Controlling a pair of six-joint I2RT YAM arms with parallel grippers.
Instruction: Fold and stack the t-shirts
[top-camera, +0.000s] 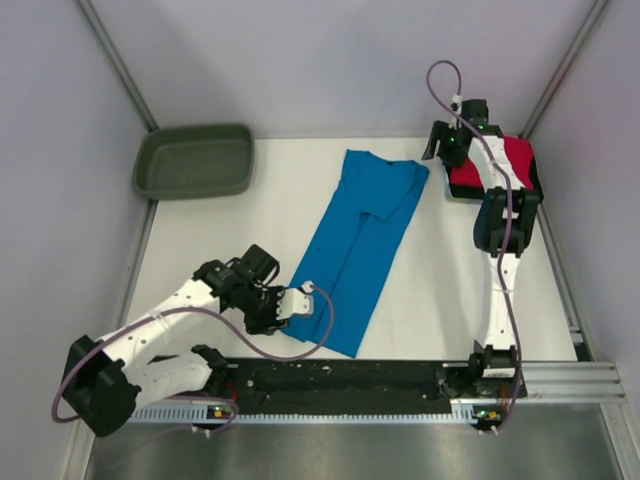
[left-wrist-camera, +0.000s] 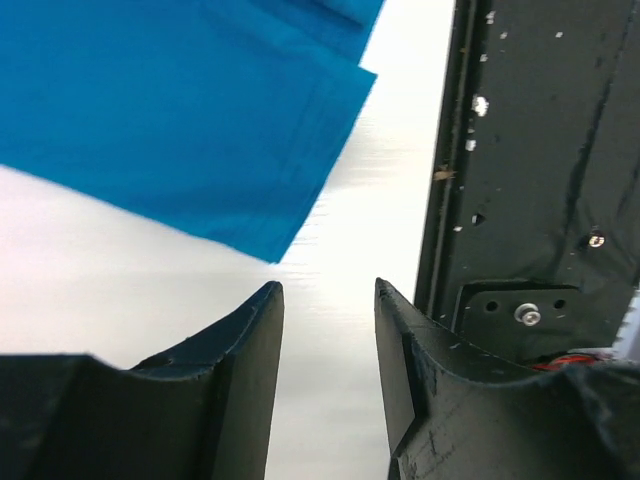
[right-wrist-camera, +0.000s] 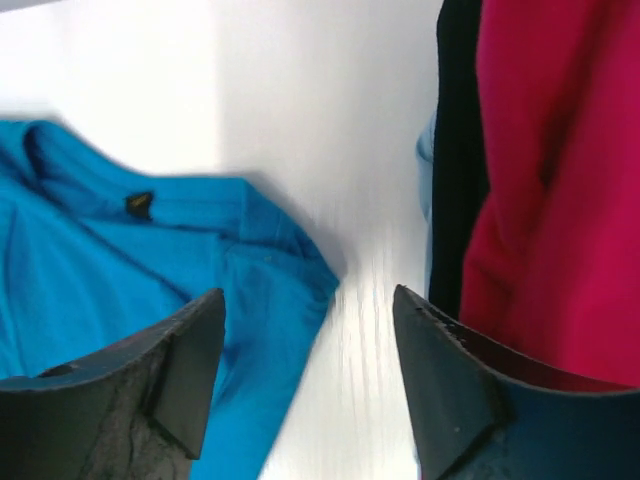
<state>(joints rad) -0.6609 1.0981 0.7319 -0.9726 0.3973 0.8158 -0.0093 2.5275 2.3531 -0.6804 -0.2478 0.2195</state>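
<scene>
A turquoise-blue t-shirt (top-camera: 357, 245) lies folded lengthwise in a long strip down the middle of the white table, collar at the far end. Its hem corner shows in the left wrist view (left-wrist-camera: 200, 120); its collar end shows in the right wrist view (right-wrist-camera: 120, 270). A stack of folded shirts, red on top (top-camera: 500, 165) over black, sits at the far right; it also shows in the right wrist view (right-wrist-camera: 550, 200). My left gripper (top-camera: 292, 303) is open and empty beside the shirt's near hem. My right gripper (top-camera: 447, 148) is open and empty, above the table between the collar and the stack.
A dark olive-green plastic tub (top-camera: 195, 160) stands at the far left corner. A black rail (top-camera: 340, 380) runs along the near edge of the table; it shows in the left wrist view (left-wrist-camera: 540, 150). Grey walls close in the sides.
</scene>
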